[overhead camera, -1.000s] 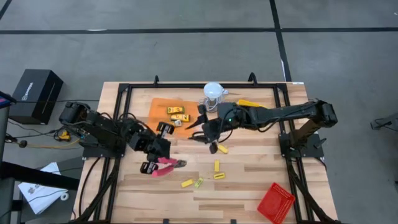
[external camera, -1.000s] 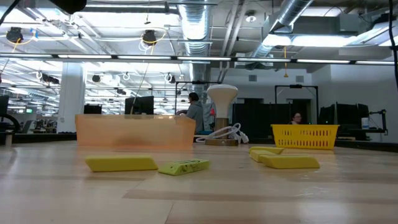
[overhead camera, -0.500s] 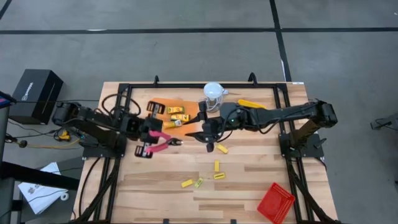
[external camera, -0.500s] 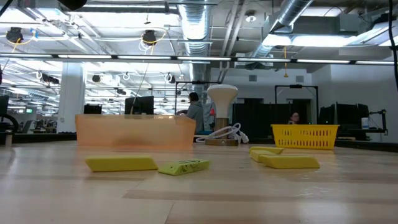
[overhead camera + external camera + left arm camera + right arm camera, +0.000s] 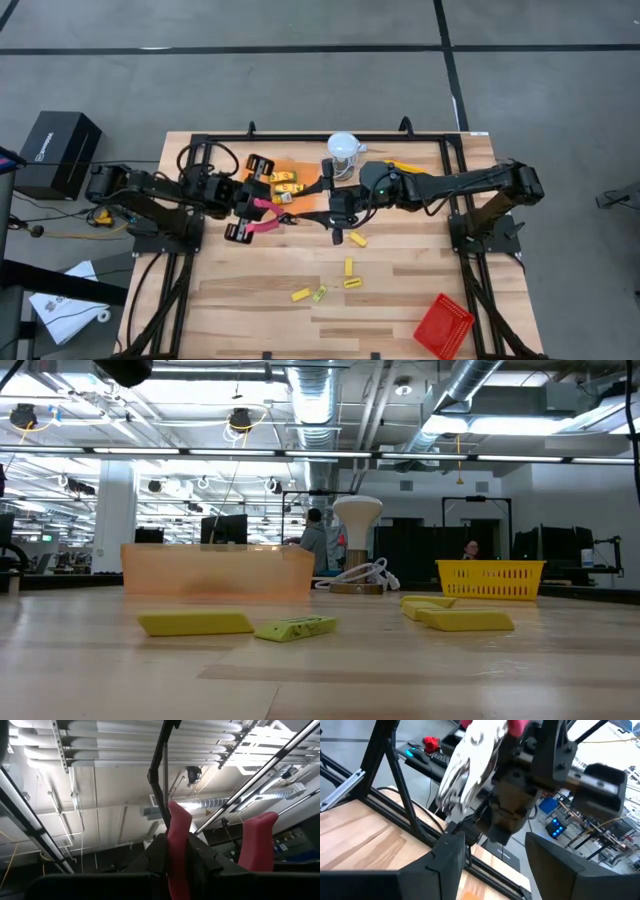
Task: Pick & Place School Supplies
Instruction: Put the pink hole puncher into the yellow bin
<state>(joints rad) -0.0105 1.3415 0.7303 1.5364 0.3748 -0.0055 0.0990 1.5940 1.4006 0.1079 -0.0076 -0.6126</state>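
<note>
Left end effector [image 5: 262,204] clamped on red-handled tool [image 5: 268,214], by orange tray [image 5: 305,175], middle of frame. Right end effector [image 5: 333,213] spread wide beside it, holding nothing.

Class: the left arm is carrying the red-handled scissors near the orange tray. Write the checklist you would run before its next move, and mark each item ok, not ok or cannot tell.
1. Left hand holds the scissors firmly: ok, it is shut on the red handles.
2. Scissors are over the orange tray: not ok, they hang at its edge.
3. Tray has room: ok, bare orange shows beside the packets.
4. Right hand is out of the way: not ok, it is close to the scissor tips.
5. Right hand is empty: ok, it is open with nothing between its fingers.
6. Scissors are high enough to pass the tray wall: cannot tell.
</note>
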